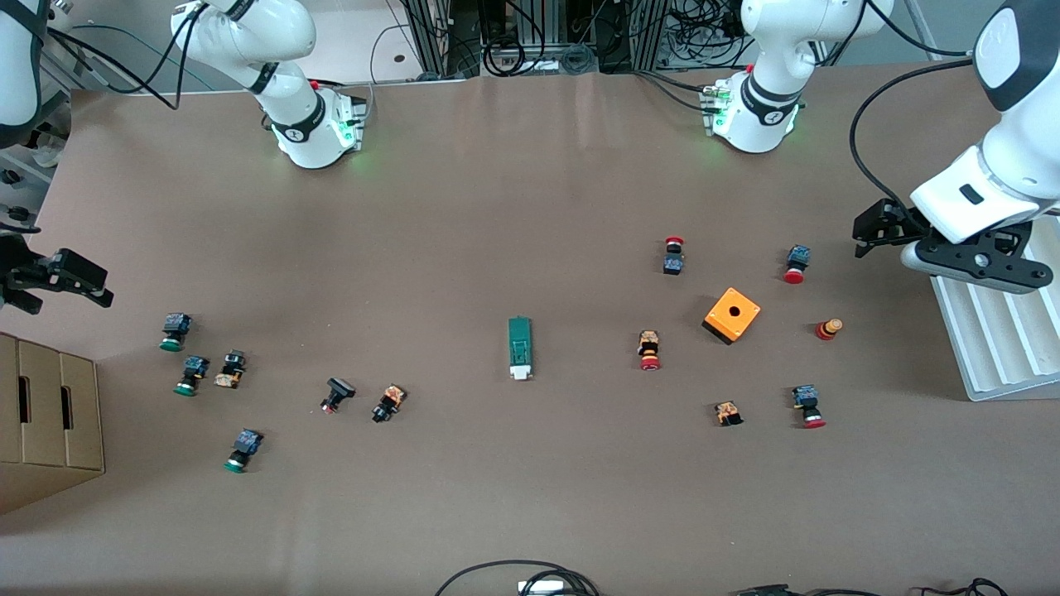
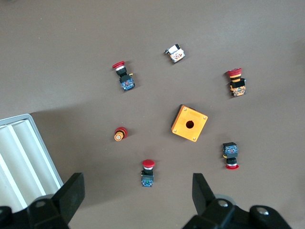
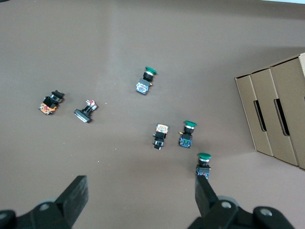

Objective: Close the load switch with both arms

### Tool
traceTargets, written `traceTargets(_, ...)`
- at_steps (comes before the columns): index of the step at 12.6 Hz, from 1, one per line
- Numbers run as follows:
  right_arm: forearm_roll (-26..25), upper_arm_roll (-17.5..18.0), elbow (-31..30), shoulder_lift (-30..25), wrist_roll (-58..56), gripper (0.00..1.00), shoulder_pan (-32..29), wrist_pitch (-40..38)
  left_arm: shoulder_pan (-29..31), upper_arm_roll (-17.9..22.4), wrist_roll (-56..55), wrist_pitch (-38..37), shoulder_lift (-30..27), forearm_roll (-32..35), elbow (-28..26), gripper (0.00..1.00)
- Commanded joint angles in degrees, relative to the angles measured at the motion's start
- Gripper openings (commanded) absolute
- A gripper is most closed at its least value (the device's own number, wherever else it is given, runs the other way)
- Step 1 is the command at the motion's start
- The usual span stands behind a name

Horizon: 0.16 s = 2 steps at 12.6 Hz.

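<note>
Front view: the load switch is seen lying flat at the middle of the brown bench, its white sliding block at the end nearer the camera. An orange box with a hole is set toward the left arm's end of the bench from the switch, ringed by red-capped push buttons. Green-capped push buttons are scattered toward the right arm's end from the switch, near a cardboard box. Both arms are held waiting: the left end effector is poised above the bench edge beside a white ridged tray, and the right end effector above the opposite edge, over the cardboard box's corner. Nothing is touching the switch.

Left wrist view: the left end effector is shown spread wide and holding nothing, its fingers framing the orange box and five red-capped buttons below. The switch is out of this frame.

Right wrist view: the right end effector is likewise spread wide and holding nothing, with green-capped buttons and the cardboard box below it. The switch is out of this frame as well.
</note>
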Motion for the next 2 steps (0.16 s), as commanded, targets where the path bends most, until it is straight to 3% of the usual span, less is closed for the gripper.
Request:
traceTargets(1, -1.2, -0.2, 0.4, -0.3, -0.2, 1.00, 0.2, -0.5, -0.5, 0.2, 0.1, -1.2, -0.2, -0.5, 0.7, 1.00)
traceTargets(2, -1.2, -0.2, 0.4, -0.3, -0.2, 1.00, 0.2, -0.5, -0.5, 0.2, -0.1, -1.3, -0.2, -0.5, 0.7, 1.00)
